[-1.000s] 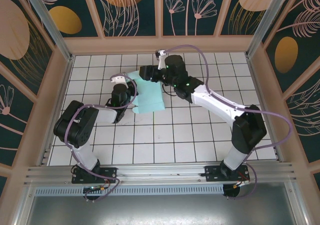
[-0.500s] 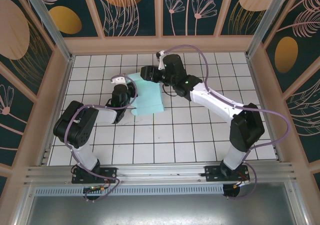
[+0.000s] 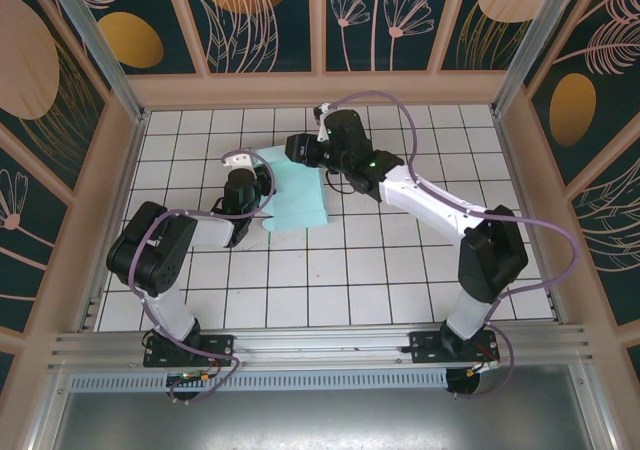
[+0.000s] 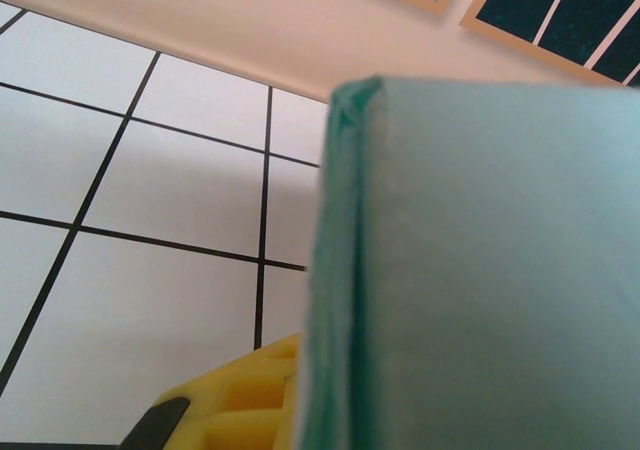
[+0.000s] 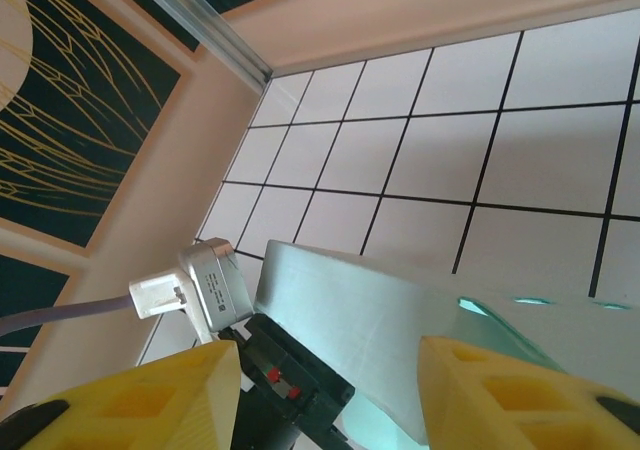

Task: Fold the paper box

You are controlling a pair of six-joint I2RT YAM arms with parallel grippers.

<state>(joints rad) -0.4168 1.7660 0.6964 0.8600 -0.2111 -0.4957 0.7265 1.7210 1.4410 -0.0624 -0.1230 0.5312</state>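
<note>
**Card pinched on the left, right jaws standing apart at its far end**

Nearest to me, the grey aluminium rail [image 3: 320, 342] runs along the near edge with both arm bases bolted to it. Beyond it lies the white tiled table top with black grid lines [image 3: 350, 280]. Its near half and its whole right side are bare tiles, so that is where I have room to swing. The left arm is folded tight near the left wall. The right arm reaches diagonally from its base to the far middle.

The pale turquoise thin-card paper box [image 3: 295, 198] sits in the far left-centre of the table, between the two grippers. I cannot tell how much of it is lifted off the tiles.

The left gripper [image 3: 260, 200] is at the box's left edge. From its wrist camera, one yellow finger pad [image 4: 250, 395] sits against the creased edge of the card [image 4: 480, 270], and the jaws are closed narrow on it.

The right gripper [image 3: 297, 150] is at the box's far end. In its wrist view the two yellow fingers [image 5: 150, 400] stand well apart, with a card panel [image 5: 340, 310] lying beyond the gap. I cannot tell whether either finger touches it.

A strip of tiles separates the box from the pale wooden back kerb [image 3: 320, 88]. Above the kerb are dark teal wall panels with orange and pink plant shapes [image 3: 260, 20].
</note>
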